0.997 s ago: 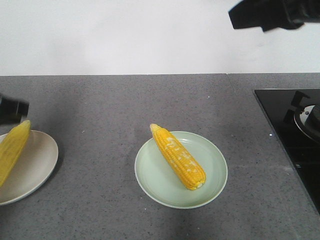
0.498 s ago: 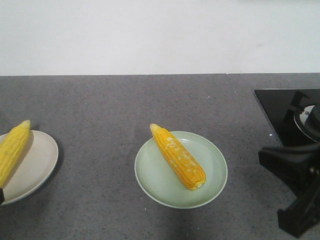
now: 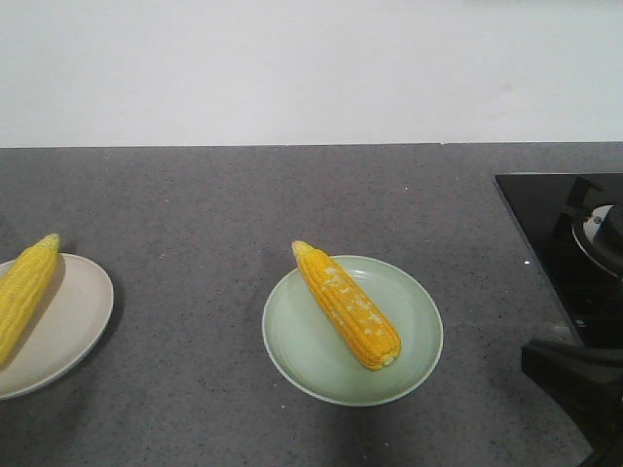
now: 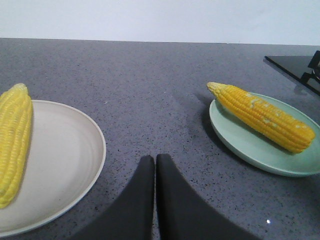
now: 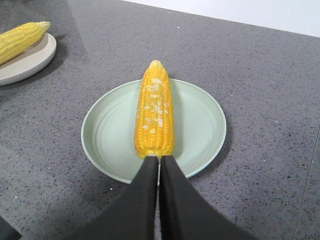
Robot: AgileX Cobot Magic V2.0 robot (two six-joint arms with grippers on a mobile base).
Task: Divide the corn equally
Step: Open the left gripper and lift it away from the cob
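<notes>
One yellow cob of corn [image 3: 346,316] lies diagonally on a pale green plate [image 3: 297,365] in the middle of the counter. A second cob [image 3: 24,290] rests on a beige plate [image 3: 73,321] at the left edge. In the left wrist view my left gripper [image 4: 154,160] is shut and empty, over bare counter between the beige plate [image 4: 75,160] and the green plate [image 4: 240,142]. My right gripper [image 5: 159,159] is shut and empty, its tips clear to the right of the green plate [image 5: 200,125].
A black glass hob [image 3: 569,243] with a burner takes up the right side of the counter. The right arm's dark body [image 3: 579,384] sits low at the front right corner. A white wall runs behind the grey counter [image 3: 243,195].
The right arm dropped from the top right to the lower right of the front view and has sunk further. The left gripper has left that view. Both cobs stay put.
</notes>
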